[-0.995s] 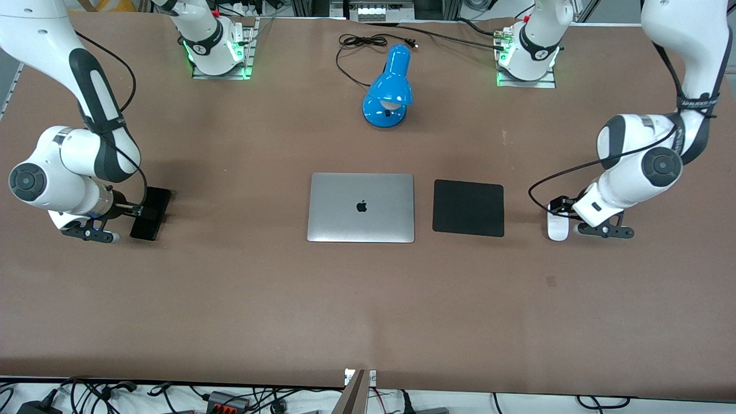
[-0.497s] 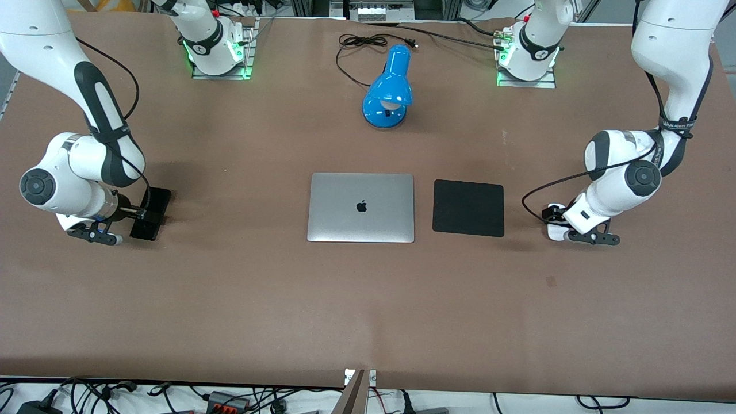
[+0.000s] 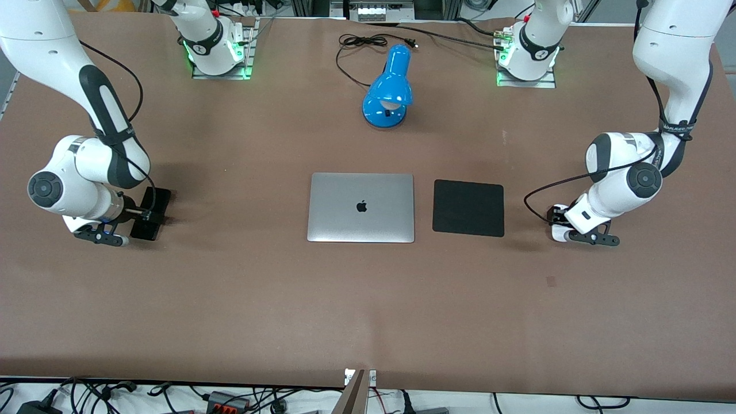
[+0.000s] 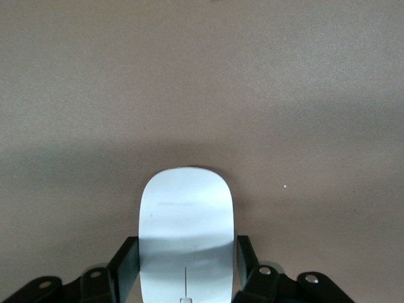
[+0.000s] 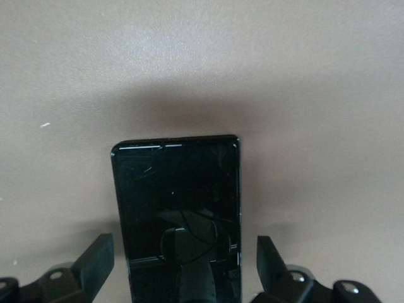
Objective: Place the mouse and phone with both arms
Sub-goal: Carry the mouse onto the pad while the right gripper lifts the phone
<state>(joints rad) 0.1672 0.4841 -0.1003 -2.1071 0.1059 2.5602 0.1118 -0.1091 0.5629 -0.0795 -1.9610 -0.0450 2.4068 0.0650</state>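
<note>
The white mouse [image 4: 187, 221] lies on the brown table near the left arm's end, beside the black mouse pad [image 3: 468, 207]; only its end [image 3: 556, 233] shows in the front view. My left gripper [image 4: 187, 265] is down over it, with its fingers [image 4: 126, 268] pressed against the mouse's two sides. The black phone [image 5: 177, 196] lies flat near the right arm's end [image 3: 152, 214]. My right gripper [image 5: 185, 265] is low over the phone's end, open, its fingers [image 5: 98, 259] standing clear of both long edges.
A closed silver laptop [image 3: 361, 207] lies mid-table, beside the mouse pad. A blue desk lamp [image 3: 389, 89] with a black cord [image 3: 356, 43] lies farther from the front camera than the laptop. Bare table lies nearer that camera.
My left gripper has moved over the mouse and now covers most of it. My right wrist has come down slightly over the phone. Phone and mouse have not moved.
</note>
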